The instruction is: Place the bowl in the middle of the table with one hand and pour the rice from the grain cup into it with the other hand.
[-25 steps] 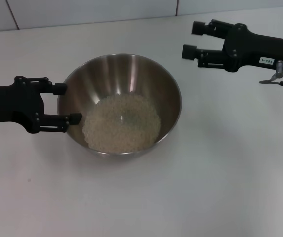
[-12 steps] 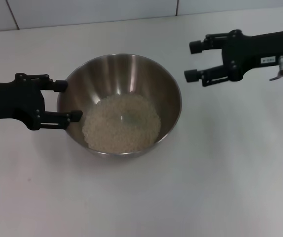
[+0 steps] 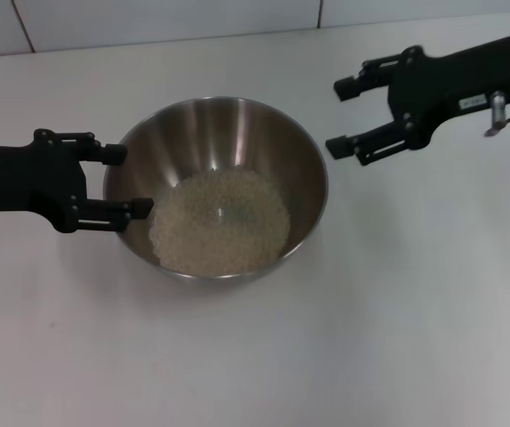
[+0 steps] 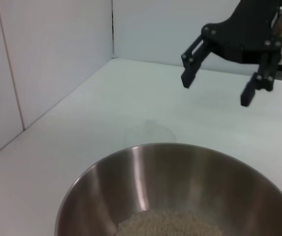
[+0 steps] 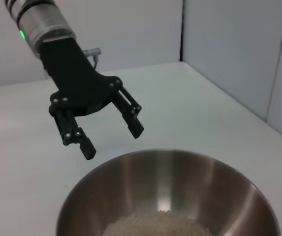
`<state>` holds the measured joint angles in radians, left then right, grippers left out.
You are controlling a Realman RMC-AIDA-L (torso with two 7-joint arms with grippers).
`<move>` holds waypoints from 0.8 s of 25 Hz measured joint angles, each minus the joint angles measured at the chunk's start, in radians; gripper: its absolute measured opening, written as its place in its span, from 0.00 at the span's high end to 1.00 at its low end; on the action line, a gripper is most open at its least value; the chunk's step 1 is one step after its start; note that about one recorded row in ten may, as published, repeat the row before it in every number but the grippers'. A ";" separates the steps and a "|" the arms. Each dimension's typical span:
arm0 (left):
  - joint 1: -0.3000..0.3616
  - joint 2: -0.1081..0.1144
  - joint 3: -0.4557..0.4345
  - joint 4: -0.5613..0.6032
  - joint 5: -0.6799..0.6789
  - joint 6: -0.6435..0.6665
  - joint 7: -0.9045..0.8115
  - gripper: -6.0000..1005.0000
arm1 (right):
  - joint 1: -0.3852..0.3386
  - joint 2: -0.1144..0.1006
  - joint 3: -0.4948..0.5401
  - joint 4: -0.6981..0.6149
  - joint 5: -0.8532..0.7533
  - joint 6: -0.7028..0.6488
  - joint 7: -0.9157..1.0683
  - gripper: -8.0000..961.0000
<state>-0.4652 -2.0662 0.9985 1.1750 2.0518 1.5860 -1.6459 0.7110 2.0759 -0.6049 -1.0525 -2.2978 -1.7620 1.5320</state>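
The steel bowl (image 3: 228, 133) stands in the middle of the white table (image 3: 370, 311) with the rice (image 3: 219, 222) as a pale heap on its bottom. My left gripper (image 3: 130, 180) is open at the bowl's left rim, holding nothing. My right gripper (image 3: 340, 117) is open and empty, just right of the bowl's far right rim. The left wrist view shows the bowl (image 4: 180, 172), the rice (image 4: 170, 228) and the right gripper (image 4: 216, 91) beyond it. The right wrist view shows the bowl (image 5: 170, 182), the rice (image 5: 155, 227) and the left gripper (image 5: 112, 142). The grain cup is out of view.
A white tiled wall (image 3: 148, 22) runs along the table's far edge. White walls (image 4: 57, 59) also meet at the table's corner in the wrist views.
My right gripper has swung nearer the front and tilted, its open fingers now closer to the bowl's right rim. My left gripper has shifted slightly to the right by the bowl.
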 joint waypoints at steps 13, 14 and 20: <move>0.006 0.000 0.001 0.000 0.004 0.000 0.000 0.21 | -0.014 0.001 -0.032 0.056 0.020 0.029 0.011 0.14; 0.006 0.000 0.001 0.000 0.004 0.000 0.000 0.21 | -0.014 0.001 -0.032 0.056 0.020 0.029 0.011 0.14; 0.007 0.000 0.002 0.000 0.004 0.000 0.000 0.21 | -0.016 0.002 -0.033 0.069 0.028 0.043 0.011 0.14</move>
<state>-0.4586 -2.0662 1.0000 1.1750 2.0554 1.5860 -1.6463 0.6946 2.0783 -0.6383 -0.9833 -2.2703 -1.7187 1.5426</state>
